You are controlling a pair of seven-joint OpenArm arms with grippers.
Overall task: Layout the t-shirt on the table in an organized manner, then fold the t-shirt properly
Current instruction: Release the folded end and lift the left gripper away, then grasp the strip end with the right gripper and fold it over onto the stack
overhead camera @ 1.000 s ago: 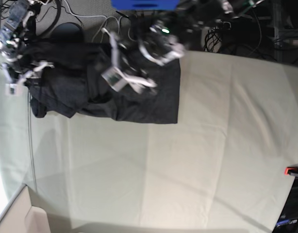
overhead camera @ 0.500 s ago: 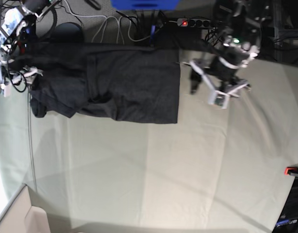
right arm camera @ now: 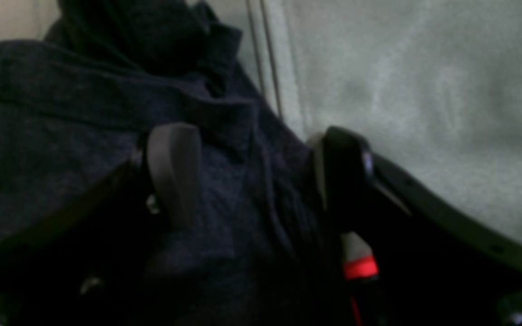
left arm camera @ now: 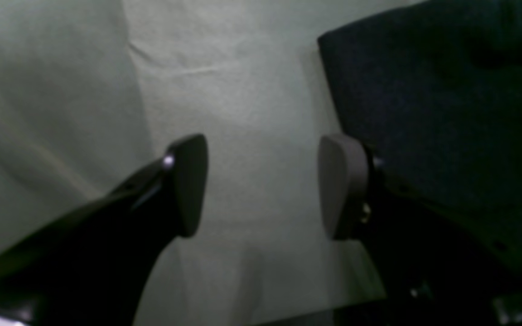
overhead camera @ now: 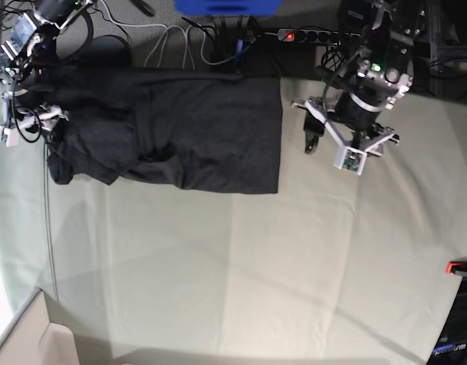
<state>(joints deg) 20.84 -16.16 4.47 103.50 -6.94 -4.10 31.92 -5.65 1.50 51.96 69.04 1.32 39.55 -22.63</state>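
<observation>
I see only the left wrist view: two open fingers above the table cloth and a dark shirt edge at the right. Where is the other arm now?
Observer: The right hand is at the opposite end of the t-shirt, near the table's left edge in the base view.
Operator: Is it holding the fabric?
Observer: In the right wrist view its fingers stand apart with bunched cloth between them; a closed grip does not show.
Operator: Is the shirt flat?
Observer: Only partly. The end near your left hand lies smooth with a straight edge, but the far end is crumpled.
Operator: Is the print visible?
Observer: No, only plain dark fabric shows.
</observation>
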